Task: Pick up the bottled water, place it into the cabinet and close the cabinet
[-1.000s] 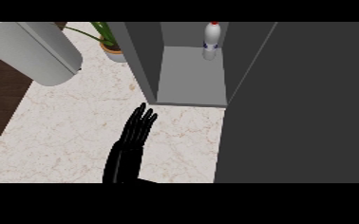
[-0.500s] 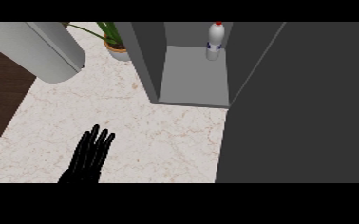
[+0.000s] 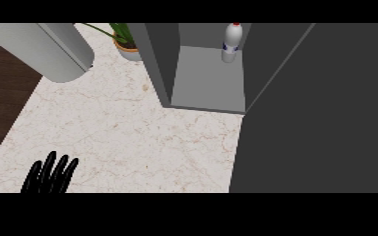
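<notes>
Pale veined marble worktop (image 3: 133,130); dark wood floor (image 3: 10,97) along left edge; at back left, big grey cylinder (image 3: 52,50) beside potted green plant (image 3: 125,42).

only the left hand (image 3: 47,180) shows, black, low in the left corner of the head view. its fingers (image 3: 52,164) stand straight and a little fanned, tips pointing away from the body, with the wrist cut off by the lower edge.
</notes>
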